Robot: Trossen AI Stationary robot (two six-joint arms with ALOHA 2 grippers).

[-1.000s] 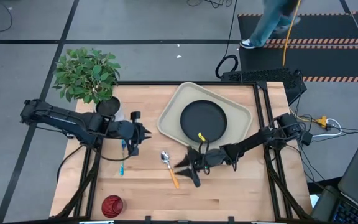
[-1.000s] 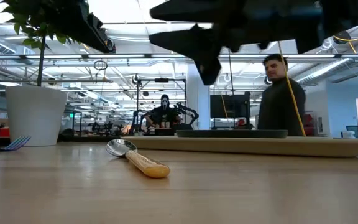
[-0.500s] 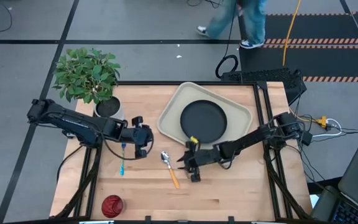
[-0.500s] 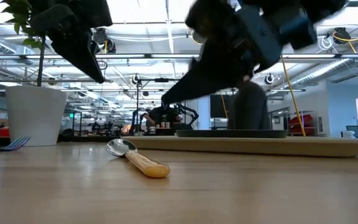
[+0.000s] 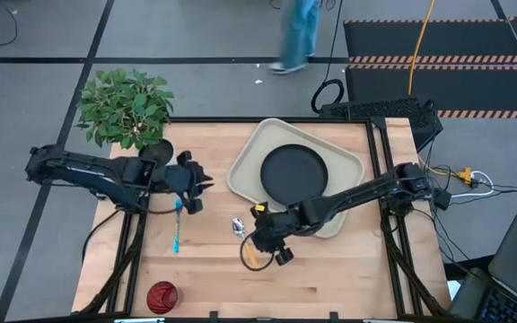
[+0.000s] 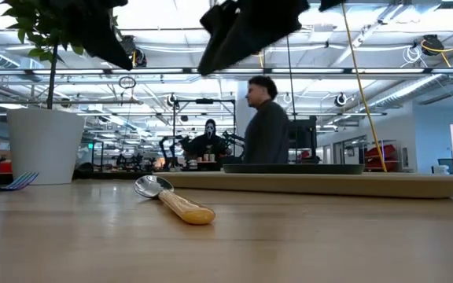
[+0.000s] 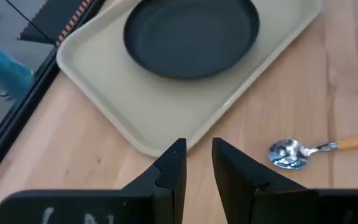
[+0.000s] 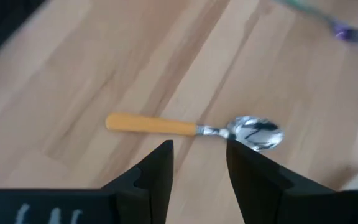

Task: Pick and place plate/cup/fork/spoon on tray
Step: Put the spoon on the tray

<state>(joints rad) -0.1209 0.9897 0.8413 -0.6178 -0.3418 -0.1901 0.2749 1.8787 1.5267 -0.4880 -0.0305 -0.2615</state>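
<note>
Tray: the beige tray (image 5: 245, 170) sits slantwise at the far middle of the wooden table (image 5: 330, 278), and the black plate (image 5: 294, 174) lies flat inside it.
Spoon: the orange-handled spoon (image 5: 245, 244) lies on bare wood just off the tray's near corner, its silver bowl toward the tray and its handle toward the table's near edge; the low view shows it flat on the table with the bowl at the far end (image 6: 175, 200).
Right gripper: the right gripper (image 5: 260, 244) hangs over the spoon, the arm reaching in across the tray's near edge. In the right wrist view its fingers (image 8: 157, 168) stand parted and empty, with the spoon (image 8: 197, 129) lying crosswise on the wood beyond their tips. In the low view the gripper is clear above the table, not touching the spoon.
Left gripper: the left gripper (image 5: 191, 190) hovers over the left half of the table, just beyond the fork's far end. Its fingers (image 7: 169, 174) show a narrow gap with nothing between them, pointing toward the tray's corner (image 7: 148, 140).
Fork: the teal-handled fork (image 5: 177, 229) lies on the table left of the spoon, well apart from the tray.
Cup: the dark red cup (image 5: 162, 296) stands alone near the table's front left edge.
Potted plant: a green plant in a white pot (image 5: 126, 108) stands at the far left corner.
Beyond the table: a person (image 6: 267, 126) is seen in the room past the tray.
</note>
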